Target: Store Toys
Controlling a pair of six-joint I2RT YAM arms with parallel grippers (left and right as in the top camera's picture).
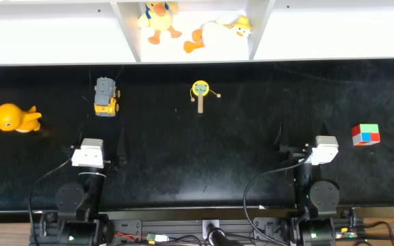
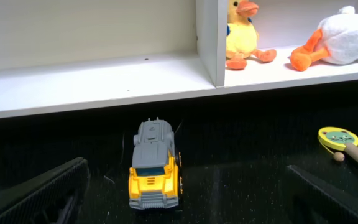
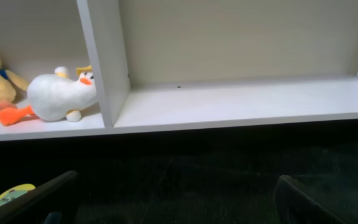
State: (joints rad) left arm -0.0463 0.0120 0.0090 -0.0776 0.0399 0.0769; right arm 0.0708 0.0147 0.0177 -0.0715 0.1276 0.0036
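A yellow and grey toy truck [image 1: 105,96] [image 2: 153,168] stands on the black table just ahead of my left gripper [image 1: 98,145] [image 2: 185,214], which is open and holds nothing. A small rattle drum [image 1: 200,91] [image 2: 344,144] lies at the table's middle. At the far left sits an orange duck toy [image 1: 16,118]. A coloured cube [image 1: 365,134] rests at the right, beside my right gripper [image 1: 301,145] [image 3: 166,214], open and empty. The white shelf [image 1: 60,41] [image 3: 241,102] runs along the back.
The shelf's middle compartment holds a yellow plush duck [image 1: 159,19] [image 2: 241,34] and a white plush duck [image 1: 217,33] [image 3: 58,96]. Upright dividers [image 2: 210,40] [image 3: 104,62] wall it off. The left and right compartments are bare.
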